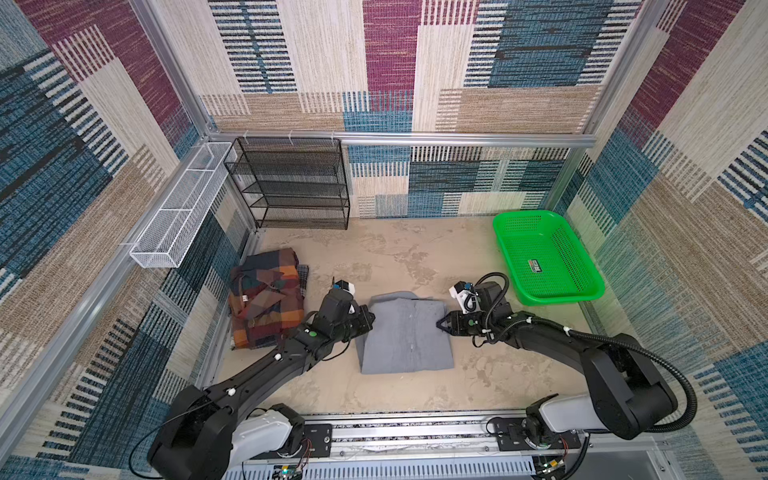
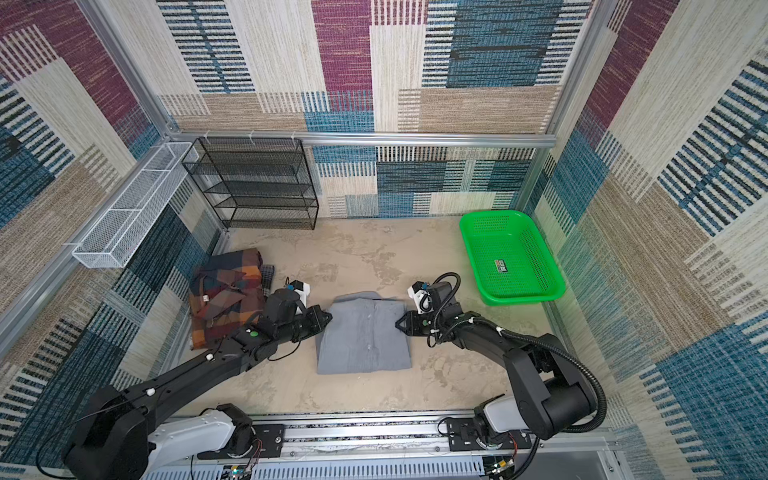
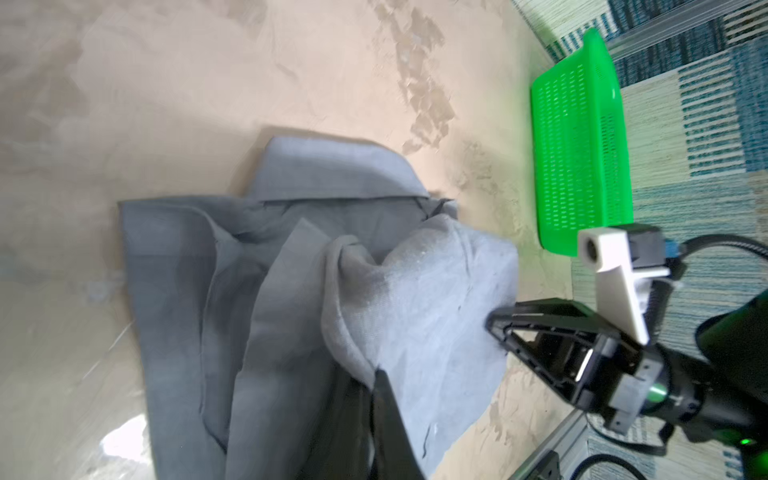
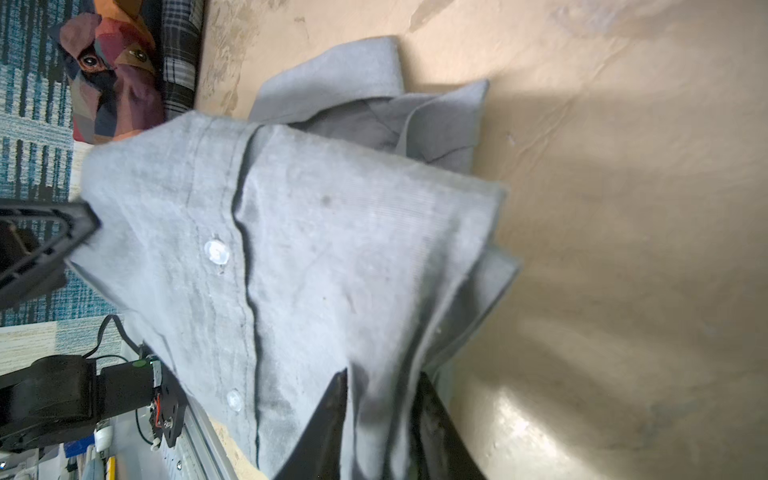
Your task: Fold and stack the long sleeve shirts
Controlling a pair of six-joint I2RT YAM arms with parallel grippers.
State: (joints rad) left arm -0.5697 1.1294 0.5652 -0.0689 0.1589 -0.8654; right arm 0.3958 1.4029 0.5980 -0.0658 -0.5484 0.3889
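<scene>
Gray shirt, left hand, right hand pinching edges

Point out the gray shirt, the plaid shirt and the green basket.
gray shirt (image 1: 405, 336): in a top view, on its button placket, mid-front.
plaid shirt (image 1: 266, 301): in a top view, on the middle of the folded bundle.
green basket (image 1: 561, 296): in a top view, on its near rim.
</scene>
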